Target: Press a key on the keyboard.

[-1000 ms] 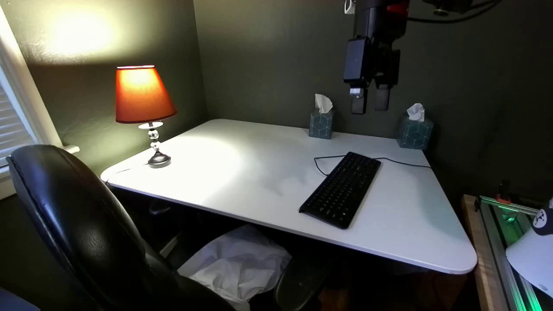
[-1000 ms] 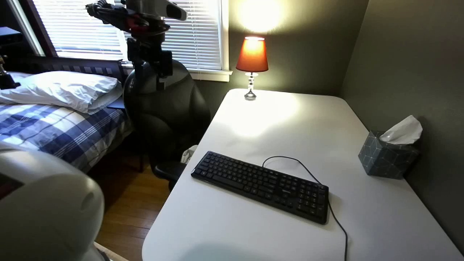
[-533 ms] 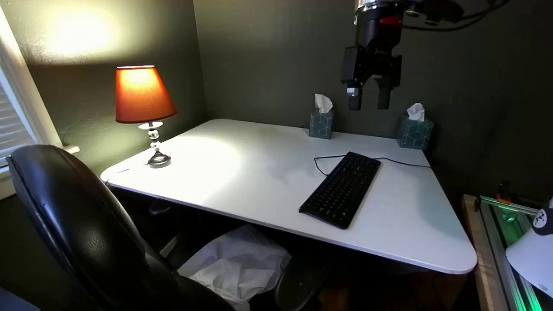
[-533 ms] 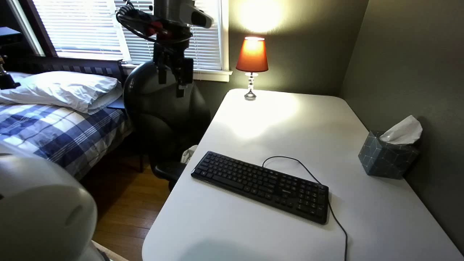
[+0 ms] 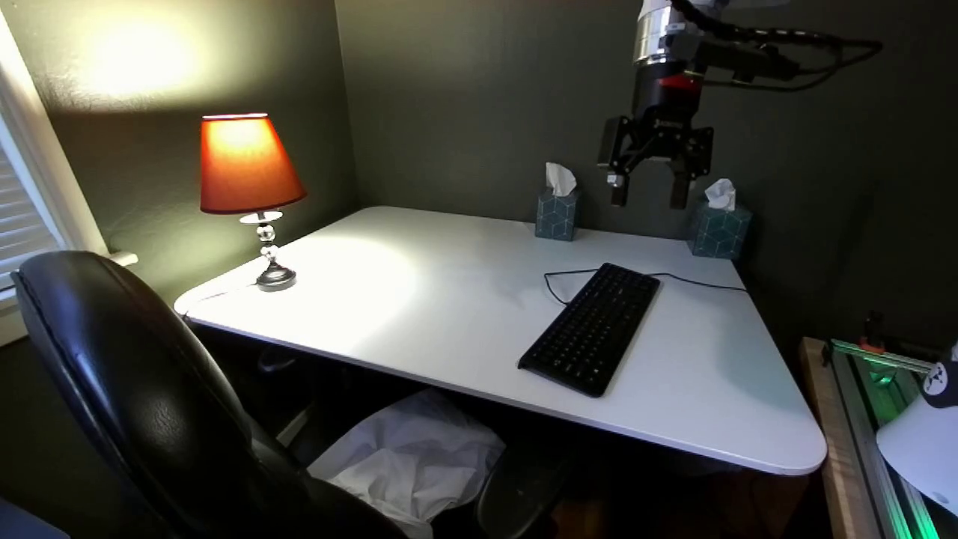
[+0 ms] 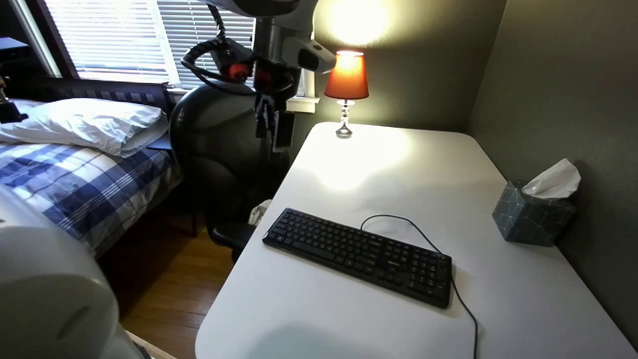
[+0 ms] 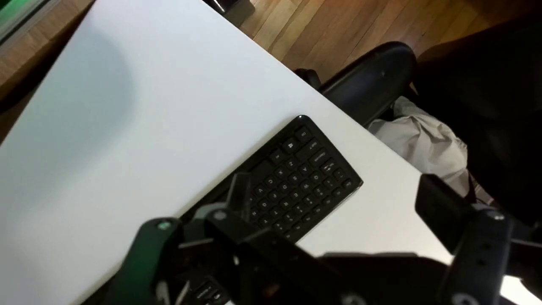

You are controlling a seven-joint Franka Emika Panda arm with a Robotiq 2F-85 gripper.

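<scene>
My pincer (image 5: pixel 649 198) hangs high, spread wide, empty. Below, black full-size keyboard (image 6: pixel 358 257) on desk (image 6: pixel 279 304): likely light, stiff, may slide; I'd press letter key (image 7: pixel 295 178) straight down, no grasp. Farther off, lit table lamp (image 6: pixel 347 77).

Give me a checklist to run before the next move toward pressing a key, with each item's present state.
1. Keyboard flat on the desk, keys facing up: ok.
2. Cable off the keys: ok; no part crosses them in both exterior views.
3. Fingers empty: ok; nothing between them.
4. Fingers clear of the keyboard: ok; they hang in the air.
5. Fingers together, likely better for a single key: not ok; they stand apart.
6. Fingers lined up with one key: cannot tell.
</scene>
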